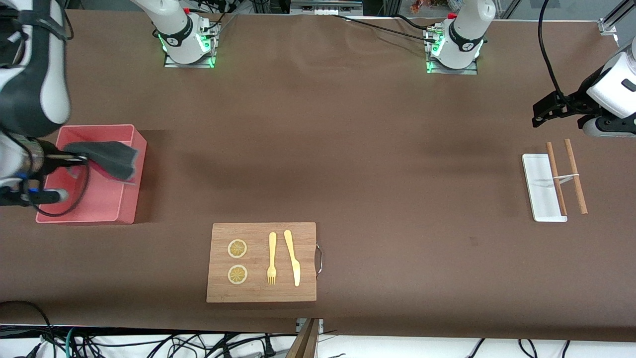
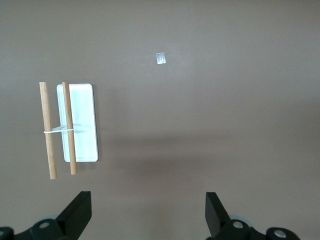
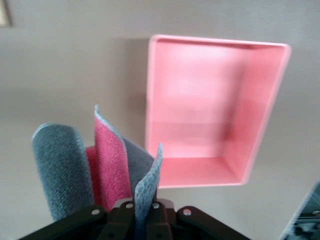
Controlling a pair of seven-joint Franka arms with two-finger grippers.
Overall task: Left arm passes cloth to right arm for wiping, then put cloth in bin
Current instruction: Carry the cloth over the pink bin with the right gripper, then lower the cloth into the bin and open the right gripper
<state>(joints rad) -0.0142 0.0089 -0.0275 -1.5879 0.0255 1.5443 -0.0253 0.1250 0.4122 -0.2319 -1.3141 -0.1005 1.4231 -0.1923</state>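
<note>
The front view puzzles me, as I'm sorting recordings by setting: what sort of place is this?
Likely a robotics lab bench staged as a kitchen: arm bases bolted to the brown-covered table, loose cables along its edge, and a cutting board with fork and knife.

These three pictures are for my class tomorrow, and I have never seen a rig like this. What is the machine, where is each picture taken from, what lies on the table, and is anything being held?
The machine is two robot arms bolted to a brown table, each ending in a two-finger gripper. The wide picture looks down from a high camera facing the arms. The other two come from cameras on the arms' wrists.

The right gripper is shut on the cloth, grey on one face and red on the other, holding it over the pink bin, which looks empty. The left gripper is open and empty, waiting above the table near a white tray with two wooden sticks beside it.

Nearer the high camera lies a wooden cutting board carrying two lemon slices, a fork and a knife.
</note>
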